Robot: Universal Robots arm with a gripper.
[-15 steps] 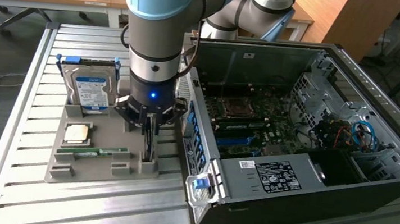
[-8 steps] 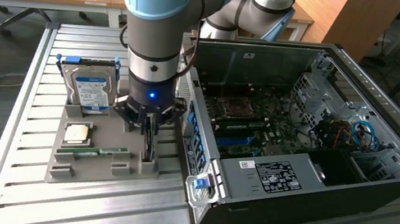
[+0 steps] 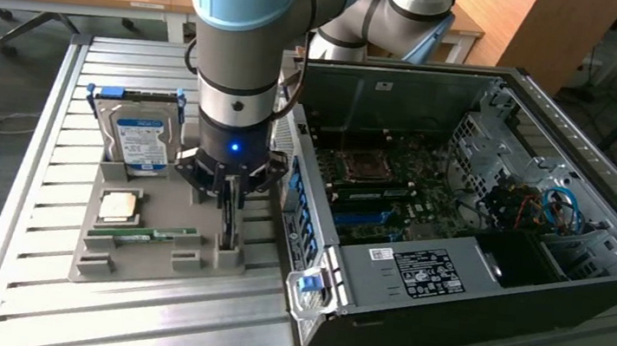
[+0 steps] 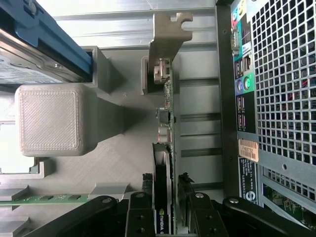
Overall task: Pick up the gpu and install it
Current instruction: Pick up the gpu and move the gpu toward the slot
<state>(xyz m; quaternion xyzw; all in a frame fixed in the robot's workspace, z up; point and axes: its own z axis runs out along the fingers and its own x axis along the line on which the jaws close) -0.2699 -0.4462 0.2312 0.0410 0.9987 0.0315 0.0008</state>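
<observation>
The gpu (image 3: pixel 229 232) stands on edge in a slot of the grey holder tray (image 3: pixel 182 211), close to the open computer case (image 3: pixel 426 269). In the wrist view the gpu (image 4: pixel 167 113) runs away from the camera, its metal bracket (image 4: pixel 168 29) at the far end and its black fan side nearest. My gripper (image 3: pixel 228 203) is lowered over the card and straddles it. My gripper (image 4: pixel 170 202) is partly closed: one finger (image 4: pixel 139 210) lies close along the fan side, and a narrow gap shows at the other. The card still rests in its slot.
A silver hard drive (image 3: pixel 138 140) with a blue label stands at the tray's far end. A processor chip (image 3: pixel 119 206) and a green memory stick (image 3: pixel 144 235) lie in the tray. The case's rear panel (image 4: pixel 281 89) is right beside the card. Everything sits on a slatted metal table (image 3: pixel 95 310).
</observation>
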